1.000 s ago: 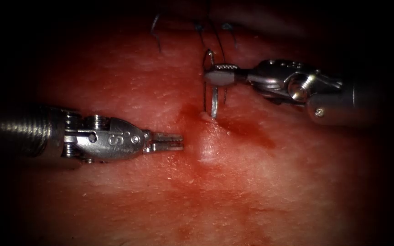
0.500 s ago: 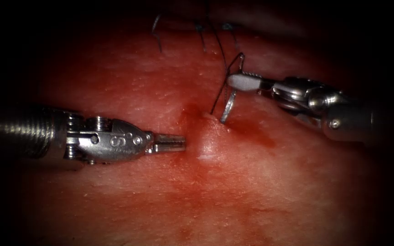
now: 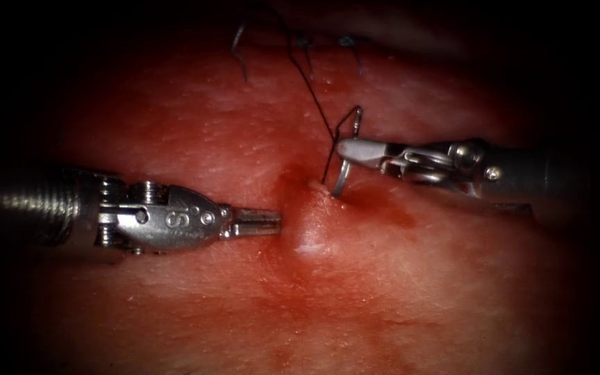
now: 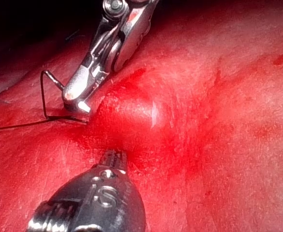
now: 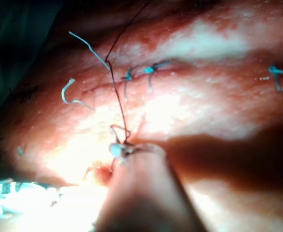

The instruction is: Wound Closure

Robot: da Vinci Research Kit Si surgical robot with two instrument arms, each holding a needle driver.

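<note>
Gripping needle: right tool (image 3: 345, 148) clamped mid-curve on needle (image 3: 342, 182), tip buried in tissue (image 3: 453, 292) ridge.
Idle: left tool (image 3: 272, 222) closed, empty, beside ridge.
Thread (image 3: 310, 90): trails up.

Both tools were polished silver metal. The left pincer (image 3: 258, 222) had short, blunt, straight jaws on a rounded wrist block stamped "S", with small round pins and screw heads, behind which sat a ribbed, threaded-looking collar. The right pincer (image 3: 347, 148) was slimmer, with a tapered tip, a round pivot screw and a dark smooth shaft.
</note>
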